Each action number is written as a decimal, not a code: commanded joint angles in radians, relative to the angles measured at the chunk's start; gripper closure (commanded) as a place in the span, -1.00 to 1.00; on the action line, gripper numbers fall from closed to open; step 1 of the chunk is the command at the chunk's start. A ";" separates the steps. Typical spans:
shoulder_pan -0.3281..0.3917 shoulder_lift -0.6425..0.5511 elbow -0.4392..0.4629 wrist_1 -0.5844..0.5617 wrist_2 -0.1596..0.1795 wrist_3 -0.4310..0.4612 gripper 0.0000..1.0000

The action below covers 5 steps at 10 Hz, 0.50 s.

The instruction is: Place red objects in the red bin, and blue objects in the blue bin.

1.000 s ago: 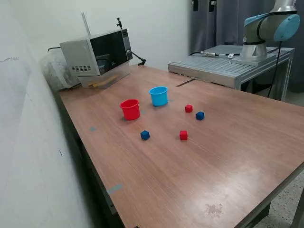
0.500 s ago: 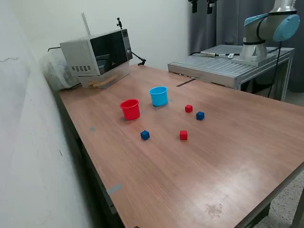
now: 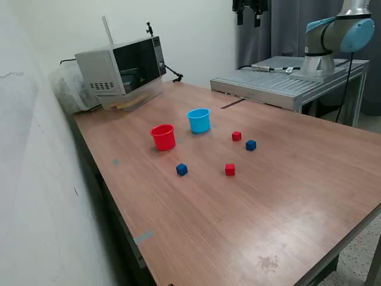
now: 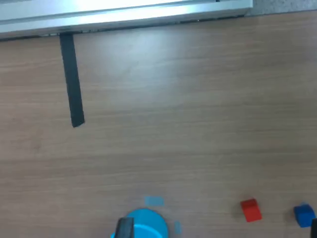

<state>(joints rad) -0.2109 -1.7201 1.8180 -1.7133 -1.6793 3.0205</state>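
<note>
Judging by looks, the red cubes and blue cubes, loose on the table near both cups, seem light, rigid, best pinched across flat sides; the gripper hangs high, jaw state unclear.

Wood-grain table against a white wall, microwave at its 11 o'clock corner, ribbed metal platform at 1 o'clock, dark curtain behind, speckled floor.
</note>
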 commanded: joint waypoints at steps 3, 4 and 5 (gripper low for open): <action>-0.010 0.073 0.017 -0.095 0.004 -0.066 -1.00; -0.005 0.080 0.017 -0.107 0.004 -0.069 -1.00; 0.001 0.099 0.017 -0.111 0.004 -0.069 -1.00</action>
<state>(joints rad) -0.2179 -1.6616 1.8317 -1.7940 -1.6763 2.9707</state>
